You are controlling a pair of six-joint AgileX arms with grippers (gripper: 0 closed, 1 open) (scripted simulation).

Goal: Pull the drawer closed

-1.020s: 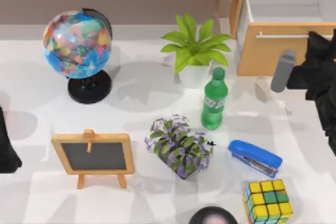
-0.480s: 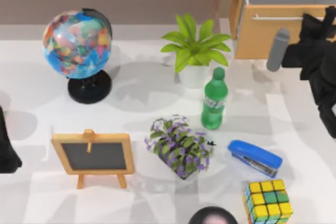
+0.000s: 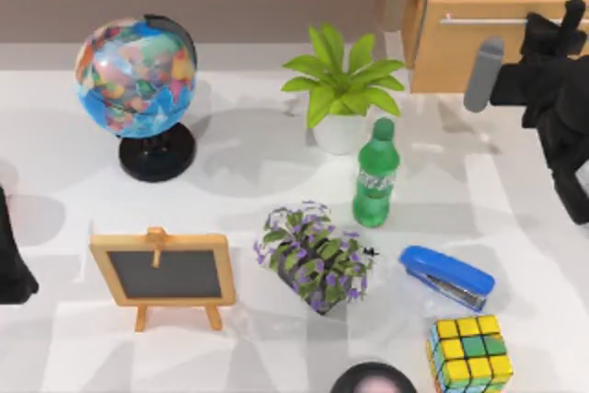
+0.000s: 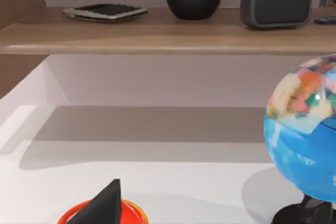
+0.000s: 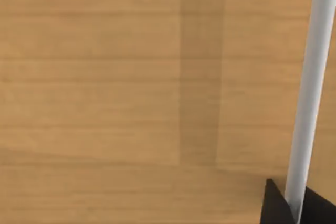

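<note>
Drawer [image 3: 488,48] farther in, handle [image 5: 310,93] between right fingers [image 5: 275,205].

No readable text anywhere (bottle label illegible).

right tool [image 3: 563,20] raised far right, left arm [image 3: 11,255] parked

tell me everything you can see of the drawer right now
The drawer sits at the table's far right corner in a wooden cabinet. Its front is light tan wood grain with a thin silver bar handle running across. It is nearly shut, with only a narrow grey strip showing above the front. The right tool is at the handle's right end.
</note>
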